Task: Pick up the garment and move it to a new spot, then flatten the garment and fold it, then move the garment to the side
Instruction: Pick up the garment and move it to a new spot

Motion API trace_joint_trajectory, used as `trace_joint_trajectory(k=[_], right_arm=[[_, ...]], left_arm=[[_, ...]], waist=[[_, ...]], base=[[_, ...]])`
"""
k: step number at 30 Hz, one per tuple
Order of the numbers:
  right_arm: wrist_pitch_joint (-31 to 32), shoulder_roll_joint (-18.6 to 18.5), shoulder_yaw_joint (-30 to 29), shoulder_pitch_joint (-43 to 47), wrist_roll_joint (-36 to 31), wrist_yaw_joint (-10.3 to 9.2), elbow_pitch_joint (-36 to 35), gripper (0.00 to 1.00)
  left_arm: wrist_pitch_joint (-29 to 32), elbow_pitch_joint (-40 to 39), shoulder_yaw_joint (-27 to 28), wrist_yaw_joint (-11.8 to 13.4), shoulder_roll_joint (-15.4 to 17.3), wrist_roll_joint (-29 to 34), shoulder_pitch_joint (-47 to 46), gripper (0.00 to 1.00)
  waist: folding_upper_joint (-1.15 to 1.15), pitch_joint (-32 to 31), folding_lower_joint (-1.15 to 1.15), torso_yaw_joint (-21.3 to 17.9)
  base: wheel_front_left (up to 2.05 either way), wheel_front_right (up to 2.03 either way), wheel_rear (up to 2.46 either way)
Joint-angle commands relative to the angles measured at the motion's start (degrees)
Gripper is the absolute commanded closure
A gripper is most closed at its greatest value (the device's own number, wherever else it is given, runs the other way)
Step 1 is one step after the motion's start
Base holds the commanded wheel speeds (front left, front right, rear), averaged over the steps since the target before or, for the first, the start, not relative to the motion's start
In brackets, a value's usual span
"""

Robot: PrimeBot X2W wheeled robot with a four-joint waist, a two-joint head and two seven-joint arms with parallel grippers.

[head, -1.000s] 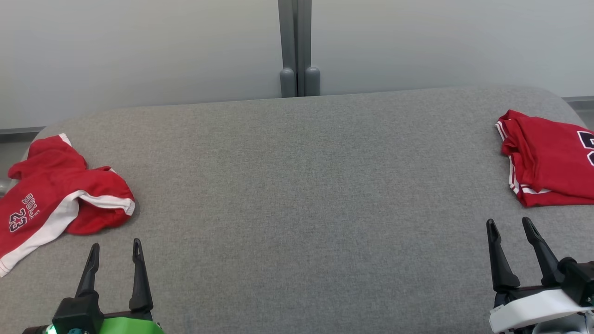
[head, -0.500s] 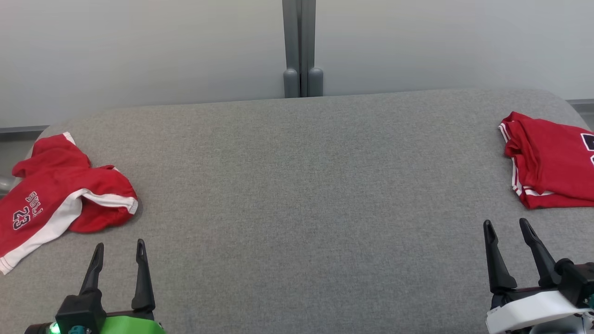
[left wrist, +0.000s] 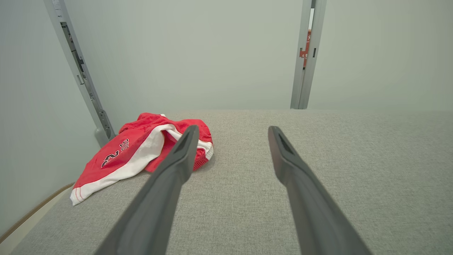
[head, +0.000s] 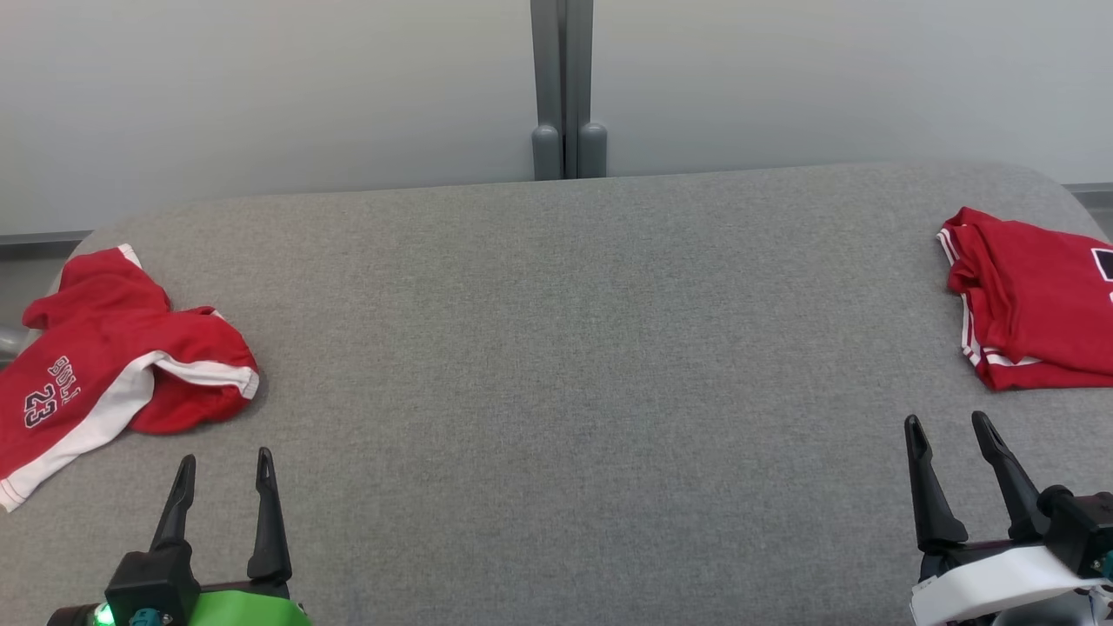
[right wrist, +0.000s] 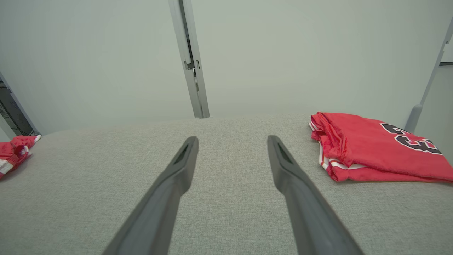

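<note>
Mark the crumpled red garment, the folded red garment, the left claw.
crumpled red garment (head: 96, 339): head view, red panel above white stripe.
folded red garment (head: 1035, 296): head view, top layer.
left claw (head: 224, 458): head view, midway between fingertips.

The left gripper (left wrist: 232, 130) rises from 6 o'clock with its two dark fingers spread wide, grey cloth showing between them. The grey fabric worktop (left wrist: 354, 170) fills the lower half. At 9 o'clock lies the crumpled red garment (left wrist: 118, 154), with a broad white band and dark lettering, reaching the worktop's edge. The finger on the 9 o'clock side crosses in front of its near edge. A pale wall (left wrist: 194, 53) stands behind, with a grey post (left wrist: 306, 53) at 1 o'clock and a slanted rail (left wrist: 79, 71) at 10 o'clock.
</note>
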Motion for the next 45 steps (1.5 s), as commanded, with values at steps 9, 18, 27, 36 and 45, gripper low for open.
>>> trace_joint_trajectory(k=[9,18,27,36,45], right_arm=[[-0.1,0.14,-0.47,0.78,-0.11,-0.09,0.12,0.0],[-0.07,-0.3,-0.78,0.87,0.24,-0.09,-0.09,0.0],[-0.03,-0.78,-1.14,0.33,0.62,-0.09,-0.1,0.0],[-0.01,-1.1,-0.76,-0.05,0.8,-0.1,0.22,0.0],[0.32,-1.41,-0.5,-0.13,0.7,-0.1,0.0,0.0]], left_arm=[[-0.16,0.04,0.58,-0.07,0.64,0.26,-1.16,0.0],[-0.09,-0.44,0.69,0.54,0.59,0.2,-1.16,0.0],[-0.09,-0.71,0.47,0.96,0.13,0.4,-1.62,0.0],[-0.09,-1.18,0.96,1.44,-0.13,0.15,-0.26,0.0],[-0.09,-1.55,1.27,1.61,-0.48,0.06,0.4,0.0]], waist=[[0.0,0.34,0.0,1.93],[0.0,1.81,0.0,7.42],[0.0,3.19,0.0,15.08],[0.0,3.63,0.0,21.47],[0.0,3.96,0.0,24.47]], base=[[0.0,0.0,0.0],[0.0,0.0,0.0],[0.0,0.0,0.0],[0.0,0.0,0.0],[0.0,0.0,0.0]])
